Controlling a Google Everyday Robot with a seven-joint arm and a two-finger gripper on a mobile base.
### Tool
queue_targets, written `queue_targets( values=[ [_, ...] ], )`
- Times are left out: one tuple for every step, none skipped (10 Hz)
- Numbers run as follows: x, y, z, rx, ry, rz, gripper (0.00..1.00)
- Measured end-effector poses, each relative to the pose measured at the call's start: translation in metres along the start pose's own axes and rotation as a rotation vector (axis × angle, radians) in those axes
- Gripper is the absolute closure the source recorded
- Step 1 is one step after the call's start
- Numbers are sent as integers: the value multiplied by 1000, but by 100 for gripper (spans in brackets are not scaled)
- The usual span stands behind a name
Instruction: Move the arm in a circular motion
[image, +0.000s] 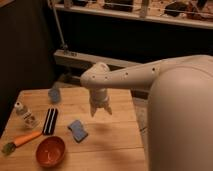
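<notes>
A smooth, cream-white arm (131, 76) reaches in from three o'clock over a pale wooden table (117, 142). Its thick rounded tube is dotted with a row of small dark holes and swells into a huge glossy shoulder that fills the lower right corner and runs off the frame's edge. At a rounded joint the limb turns straight down into a short white gripper (100, 112), which hangs above the middle of the tabletop, clear of the wood; its stubby prongs stand slightly spread, with nothing between them. Close by at the gripper's seven o'clock, a soft-looking blue pad (77, 130) lies flat and askew on the boards. Farther out at eight o'clock rests a long black bar (50, 121) with two pale stripes down its length, and beyond it, toward nine o'clock, stand two small pale bottles (25, 114), too blurred to read. A small blue block (54, 94) stands at ten o'clock near the table's far edge. At the near left corner sits a round orange bowl (50, 151), glossy inside, with an orange carrot (26, 138) lying just beside it, its green top toward the table's left edge. The arm's bulk stands beyond the table's right side. Behind are a dark wall and a low metal rail (85, 59); at twelve o'clock runs a cluttered shelf (150, 17) whose contents cannot be made out.
</notes>
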Motion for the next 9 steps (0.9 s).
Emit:
queue_targets(
  values=[
    [-13, -33, 0, -10, -22, 113, 35],
    [-23, -52, -1, -14, -37, 177, 35],
    [-42, -73, -3, -12, -63, 242, 35],
    [-67, -94, -7, -5, -91, 301, 35],
    [-87, -107, -11, 8, -105, 339, 35],
    [-110, -118, -20, 22, -122, 375, 35],
    [-122, -123, -26, 29, -133, 386, 35],
    [-151, -118, -43, 38, -158, 389, 35],
    [-167, -102, -54, 37, -171, 363, 35]
  ],
)
